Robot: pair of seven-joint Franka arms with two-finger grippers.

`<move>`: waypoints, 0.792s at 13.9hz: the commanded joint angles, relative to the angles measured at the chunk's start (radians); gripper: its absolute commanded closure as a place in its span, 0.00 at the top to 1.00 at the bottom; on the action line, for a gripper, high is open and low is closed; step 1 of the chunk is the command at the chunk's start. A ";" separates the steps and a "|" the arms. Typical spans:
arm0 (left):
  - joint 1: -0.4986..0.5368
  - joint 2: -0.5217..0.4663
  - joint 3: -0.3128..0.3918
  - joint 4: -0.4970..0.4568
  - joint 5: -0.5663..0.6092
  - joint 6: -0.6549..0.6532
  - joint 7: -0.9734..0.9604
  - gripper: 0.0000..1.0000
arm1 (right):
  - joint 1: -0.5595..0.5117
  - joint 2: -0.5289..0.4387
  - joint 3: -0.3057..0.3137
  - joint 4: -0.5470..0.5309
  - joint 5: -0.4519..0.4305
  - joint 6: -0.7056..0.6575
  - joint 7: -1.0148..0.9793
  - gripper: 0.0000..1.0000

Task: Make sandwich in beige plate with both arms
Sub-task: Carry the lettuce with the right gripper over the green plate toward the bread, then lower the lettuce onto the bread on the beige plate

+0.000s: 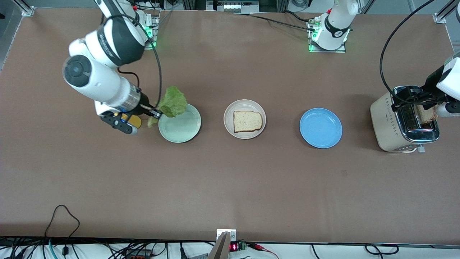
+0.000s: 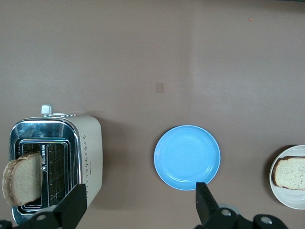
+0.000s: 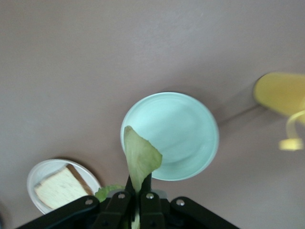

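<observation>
Right claw pinching lettuce over mint plate; left claw spread above toaster, perhaps.

Matt brown table; glossy smooth blue plate; toaster with matt cream body and shiny chrome top; porous toast slice.

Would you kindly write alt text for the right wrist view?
The right gripper, shut on a green lettuce leaf, hangs over a mint green plate on the brown table. Beside it, a beige plate holds one toast slice.
</observation>
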 commanded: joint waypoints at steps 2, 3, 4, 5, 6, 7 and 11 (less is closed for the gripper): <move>0.011 -0.016 -0.003 -0.013 0.002 -0.003 0.016 1.00 | 0.143 0.065 -0.058 0.024 0.001 0.087 0.235 0.00; 0.011 -0.016 -0.003 -0.015 0.002 -0.005 0.016 1.00 | 0.188 0.084 -0.086 0.032 0.003 0.093 0.304 0.00; 0.011 -0.018 -0.002 -0.013 0.002 -0.003 0.016 1.00 | 0.238 0.110 -0.112 0.053 0.003 0.098 0.382 0.00; 0.011 -0.016 -0.002 -0.013 0.002 -0.005 0.016 1.00 | 0.301 0.149 -0.144 0.096 0.001 0.118 0.459 0.00; 0.011 -0.016 0.000 -0.013 0.002 -0.005 0.016 1.00 | 0.352 0.182 -0.181 0.129 0.000 0.122 0.522 0.00; 0.011 -0.016 0.001 -0.013 0.002 -0.005 0.016 1.00 | 0.393 0.214 -0.204 0.162 0.000 0.123 0.571 0.00; 0.011 -0.015 0.004 -0.013 0.002 -0.003 0.016 1.00 | 0.476 0.294 -0.233 0.225 0.000 0.170 0.711 0.00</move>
